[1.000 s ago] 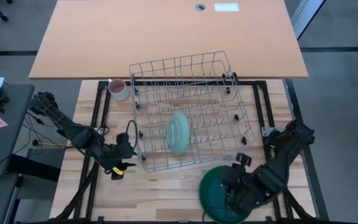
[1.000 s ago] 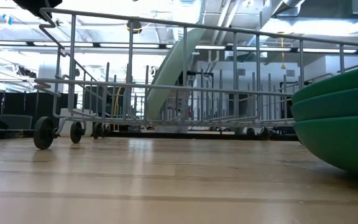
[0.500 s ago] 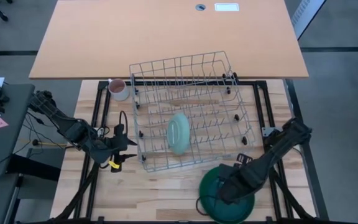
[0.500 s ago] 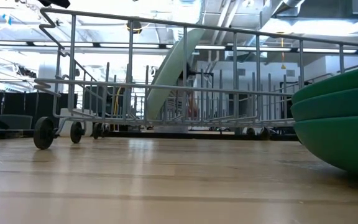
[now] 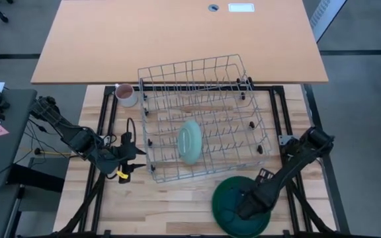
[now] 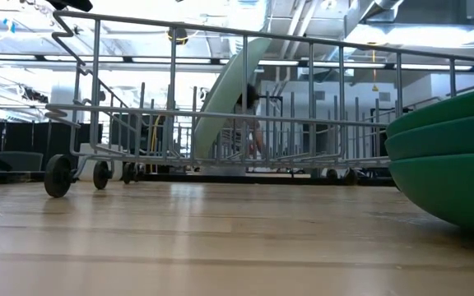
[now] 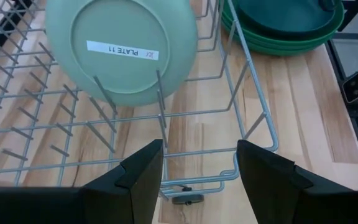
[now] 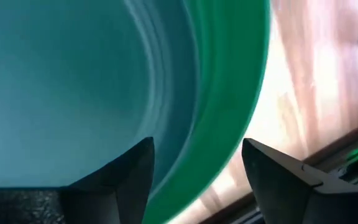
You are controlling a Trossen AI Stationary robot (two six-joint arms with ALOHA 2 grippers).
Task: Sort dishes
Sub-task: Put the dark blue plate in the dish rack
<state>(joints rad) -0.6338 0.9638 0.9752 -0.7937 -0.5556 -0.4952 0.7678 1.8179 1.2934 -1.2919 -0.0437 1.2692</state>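
We see the right arm bent low over the tabletop's (image 5: 177, 198) near right corner, its right gripper (image 5: 247, 206) pointing down into the stack of plates (image 5: 225, 201). In the right wrist view the two dark fingers (image 8: 120, 171) stand wide apart just above the glossy teal plate (image 8: 61, 81), which nests inside the brighter rim of a dark green plate (image 8: 229, 112); they grip nothing. The left arm lies stretched along the left edge, its left gripper (image 5: 126, 157) tilted down and just outside the rack's left wall, jaws open and empty. The wire dish rack (image 5: 204, 86), a grid of thin grey metal rods on small wheels, fills the tabletop's middle. The pale mint plate (image 5: 190, 141) stands on edge between its tines, smooth and round. A small pinkish mug (image 5: 125, 94) sits near the far left corner.
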